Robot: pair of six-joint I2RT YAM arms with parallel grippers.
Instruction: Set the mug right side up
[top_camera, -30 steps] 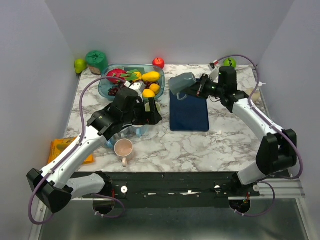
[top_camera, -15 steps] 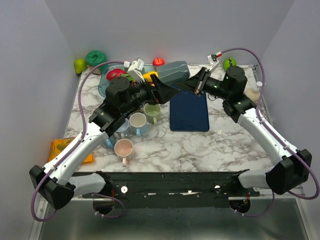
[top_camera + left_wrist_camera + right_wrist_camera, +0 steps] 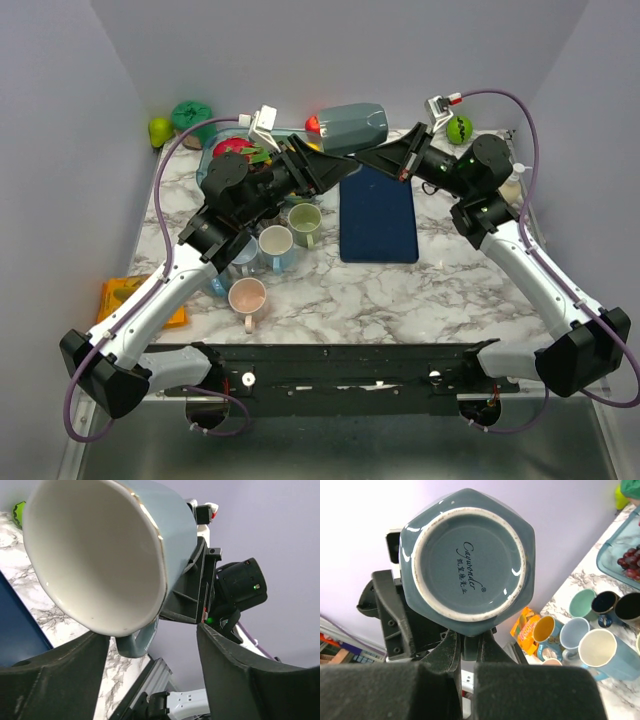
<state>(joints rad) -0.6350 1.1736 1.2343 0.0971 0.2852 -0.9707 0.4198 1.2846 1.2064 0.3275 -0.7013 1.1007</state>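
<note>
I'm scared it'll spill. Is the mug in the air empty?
Empty: the left wrist view looks straight into the mug and shows only bare white inside.

right wrist | I see the mug with its base toward camera, grey-blue, six-sided | my right hand is closed on the handle below | left hand just behind the mug | cups upright on marble bench, lower right

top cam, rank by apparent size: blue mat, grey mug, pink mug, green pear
1. blue mat
2. grey mug: it is up in the air, nearer the camera, so its true size is unsure
3. pink mug
4. green pear
</note>
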